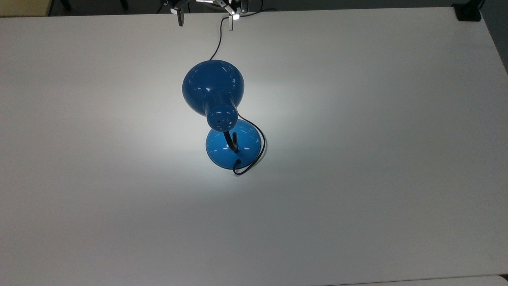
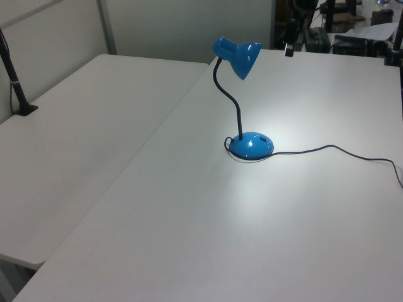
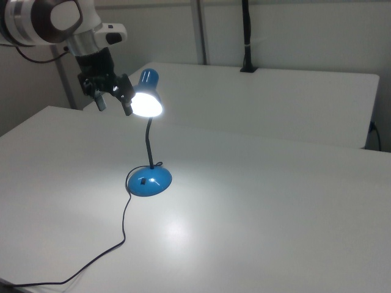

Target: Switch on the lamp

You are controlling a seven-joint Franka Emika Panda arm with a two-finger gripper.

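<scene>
Cord (image 3: 98, 259) trails across the white bench (image 1: 357, 178) to the lamp (image 1: 222, 115), which stands lit well in from every bench edge, and beyond its shade, over the far edge, hangs the end effector (image 1: 205, 18), fingers spread and empty.

A white table (image 1: 357, 178) adjoins a 2nd white table (image 2: 75, 138) holding a black clamped post (image 2: 14, 78).

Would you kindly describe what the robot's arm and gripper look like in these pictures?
The arm is glossy white with rounded links, a silver-grey joint ring and a dark cable behind it. It ends in a black gripper with two slim dark fingers, and small bright lights near its fingertips.
</scene>
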